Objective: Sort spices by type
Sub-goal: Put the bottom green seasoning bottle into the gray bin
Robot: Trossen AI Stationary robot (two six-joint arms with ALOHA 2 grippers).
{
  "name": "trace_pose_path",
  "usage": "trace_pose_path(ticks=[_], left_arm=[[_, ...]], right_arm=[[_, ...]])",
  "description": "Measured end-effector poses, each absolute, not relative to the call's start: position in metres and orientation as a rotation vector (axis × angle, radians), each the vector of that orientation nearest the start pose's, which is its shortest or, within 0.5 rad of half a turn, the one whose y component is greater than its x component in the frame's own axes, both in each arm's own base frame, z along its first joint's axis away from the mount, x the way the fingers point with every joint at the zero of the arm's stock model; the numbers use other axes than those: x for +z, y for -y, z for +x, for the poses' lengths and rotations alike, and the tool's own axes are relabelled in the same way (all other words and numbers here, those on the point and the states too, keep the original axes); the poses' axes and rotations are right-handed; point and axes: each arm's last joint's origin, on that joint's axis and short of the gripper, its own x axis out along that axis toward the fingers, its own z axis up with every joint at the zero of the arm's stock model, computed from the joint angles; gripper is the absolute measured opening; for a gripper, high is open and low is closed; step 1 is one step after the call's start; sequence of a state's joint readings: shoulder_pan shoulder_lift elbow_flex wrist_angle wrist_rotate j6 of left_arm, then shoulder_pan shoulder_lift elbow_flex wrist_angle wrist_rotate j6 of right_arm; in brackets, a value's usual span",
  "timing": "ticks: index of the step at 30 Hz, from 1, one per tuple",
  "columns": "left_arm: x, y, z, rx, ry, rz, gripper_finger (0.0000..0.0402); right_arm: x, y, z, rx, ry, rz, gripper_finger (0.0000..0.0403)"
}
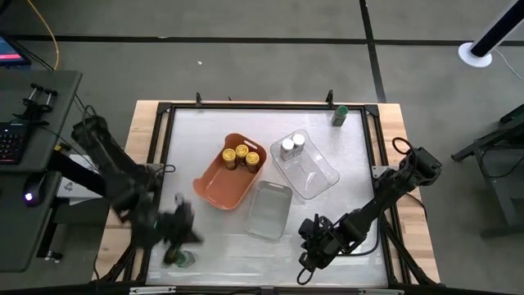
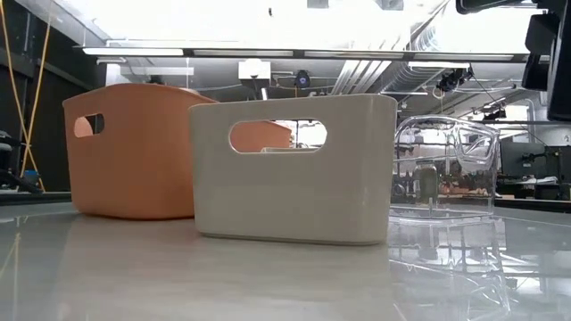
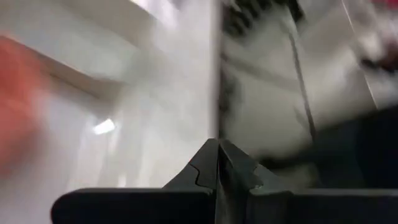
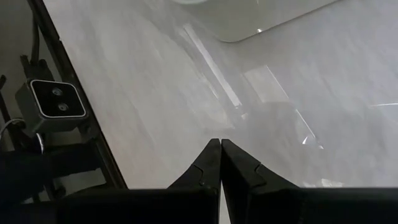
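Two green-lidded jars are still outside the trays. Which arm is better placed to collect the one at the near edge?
Left. The left gripper, fingers shut, is right beside the near-edge green-lidded jar. The right gripper, also shut, sits across the table near its own front corner. The other green-lidded jar stands at the far edge.

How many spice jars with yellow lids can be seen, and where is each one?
3. All three yellow-lidded jars stand close together inside the orange tray, at its far end in the high view. The tray walls hide them in the low view, so others could be hidden.
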State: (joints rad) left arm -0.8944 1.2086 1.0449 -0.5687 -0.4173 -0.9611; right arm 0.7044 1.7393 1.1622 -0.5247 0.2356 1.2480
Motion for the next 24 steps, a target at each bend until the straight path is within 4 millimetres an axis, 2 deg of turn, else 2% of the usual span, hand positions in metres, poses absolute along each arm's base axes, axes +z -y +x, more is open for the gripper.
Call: trace_pose_path(ticks=[2,4,7,11,17,24], left_arm=[[0.310,0.213,0.160,-0.233,-0.833,-0.418,0.0000],[0.308,0.234,0.157,-0.261,-0.930,-0.395,0.0002],[0.298,0.249,0.155,-0.192,-1.065,-0.393,0.0017],[0.284,0.252,0.156,-0.093,-1.218,-0.457,0.0065],[0.281,0.250,0.160,-0.036,-1.275,-0.533,0.0181],[0.276,0.238,0.157,0.099,-1.421,-0.552,0.0305]], right_arm=[[0.195,-0.219,0.268,-0.241,-1.057,0.623,0.0000],[0.195,-0.218,0.268,-0.248,-1.048,0.620,0.0000],[0.195,-0.217,0.269,-0.270,-1.017,0.612,0.0000],[0.195,-0.215,0.270,-0.276,-1.007,0.598,0.0000],[0.195,-0.215,0.269,-0.273,-1.016,0.573,0.0000],[0.194,-0.214,0.269,-0.262,-1.021,0.545,0.0000]])
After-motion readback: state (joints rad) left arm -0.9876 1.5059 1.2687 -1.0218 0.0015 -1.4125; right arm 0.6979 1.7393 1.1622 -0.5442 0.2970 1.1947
